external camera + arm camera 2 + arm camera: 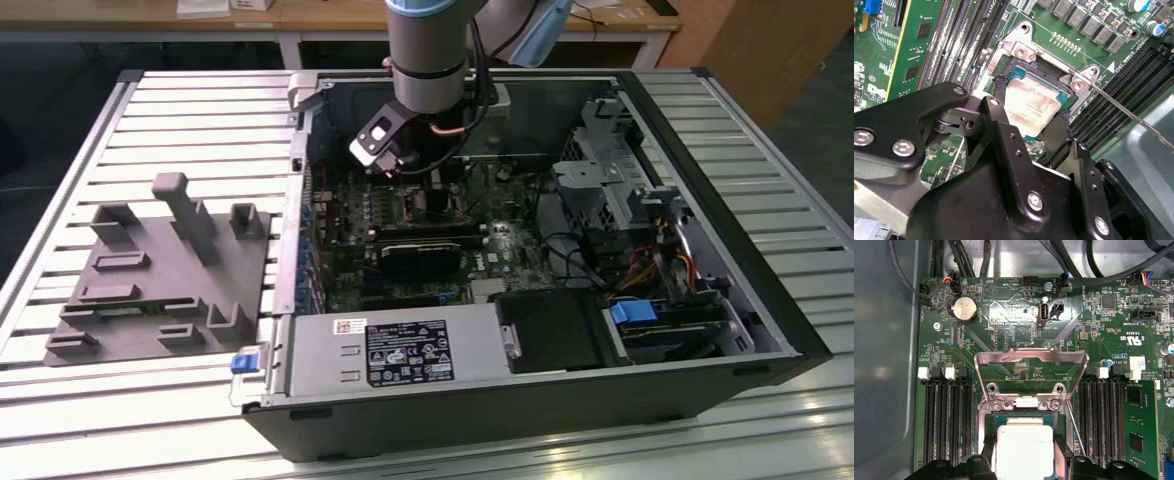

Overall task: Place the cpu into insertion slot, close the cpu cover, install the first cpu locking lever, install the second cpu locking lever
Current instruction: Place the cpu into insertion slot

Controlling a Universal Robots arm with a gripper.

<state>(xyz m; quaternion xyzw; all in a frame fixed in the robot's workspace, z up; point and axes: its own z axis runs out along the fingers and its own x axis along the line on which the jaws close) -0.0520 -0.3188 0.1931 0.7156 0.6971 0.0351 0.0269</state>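
My gripper (1026,114) hangs over the motherboard's insertion slot (1015,75) inside the open computer case (534,400). Its two black fingers (995,107) sit against opposite edges of the cpu (1029,102), a small square chip with a pale metal top, which is at or just above the slot. In the first wrist view the cpu (1024,450) lies between the gripper (1024,462) fingers, and the cpu cover (1031,356), a silvery frame with a large window, stands flipped up beyond the slot. A thin locking lever (1134,117) sticks out beside the slot.
Memory slots (946,420) flank the socket on both sides. A black card (420,255) lies across the board nearer the power supply (387,350). Drive cage and cables (641,230) fill the case's right in the exterior view. A grey fixture (160,280) sits on the slatted table.
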